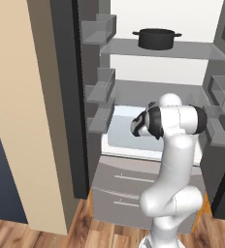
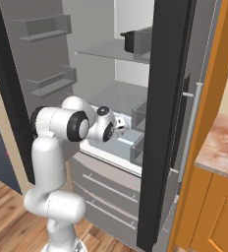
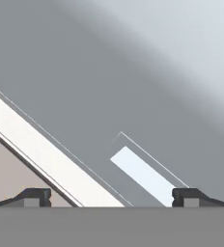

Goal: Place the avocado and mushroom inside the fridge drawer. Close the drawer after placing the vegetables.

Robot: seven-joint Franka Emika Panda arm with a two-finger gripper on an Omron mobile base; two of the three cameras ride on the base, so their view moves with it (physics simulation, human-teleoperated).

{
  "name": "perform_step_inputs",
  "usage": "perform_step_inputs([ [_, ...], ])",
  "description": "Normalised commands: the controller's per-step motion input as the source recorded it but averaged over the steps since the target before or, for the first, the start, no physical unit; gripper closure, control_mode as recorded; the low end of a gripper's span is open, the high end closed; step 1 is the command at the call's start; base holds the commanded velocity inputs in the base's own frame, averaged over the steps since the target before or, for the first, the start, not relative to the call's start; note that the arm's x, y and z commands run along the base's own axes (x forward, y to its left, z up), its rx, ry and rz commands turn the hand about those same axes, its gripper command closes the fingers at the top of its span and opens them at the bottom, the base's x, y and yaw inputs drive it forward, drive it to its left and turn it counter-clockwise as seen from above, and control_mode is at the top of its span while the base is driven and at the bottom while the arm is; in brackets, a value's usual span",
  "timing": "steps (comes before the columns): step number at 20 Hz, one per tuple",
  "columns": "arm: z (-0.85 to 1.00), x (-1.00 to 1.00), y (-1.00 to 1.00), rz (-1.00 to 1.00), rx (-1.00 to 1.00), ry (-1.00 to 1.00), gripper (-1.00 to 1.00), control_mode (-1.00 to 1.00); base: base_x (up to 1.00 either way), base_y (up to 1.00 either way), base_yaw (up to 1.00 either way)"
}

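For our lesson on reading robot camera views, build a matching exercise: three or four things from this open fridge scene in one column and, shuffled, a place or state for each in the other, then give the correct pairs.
Things:
1. black pot
2. fridge drawer
3. gripper
4. grey drawer fronts

Places or states:
A. below the pale bin, pushed in, thin bar handles
B. on the upper glass shelf
C. fingers spread wide, nothing between them
D. pulled out, under the robot's hand

Pairs: 1-B, 2-D, 3-C, 4-A
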Motion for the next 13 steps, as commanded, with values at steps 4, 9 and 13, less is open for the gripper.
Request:
perform_step_inputs([
  [4,0.00,0.68,-0.31,0.00,0.02,0.00,-1.00,-1.00,0.00,0.00,0.00],
  [9,0.00,0.23,-0.19,0.00,0.01,0.00,-1.00,-1.00,0.00,0.00,0.00],
  [13,0.00,-0.80,-0.12,0.00,0.00,0.00,-1.00,-1.00,0.00,0.00,0.00],
])
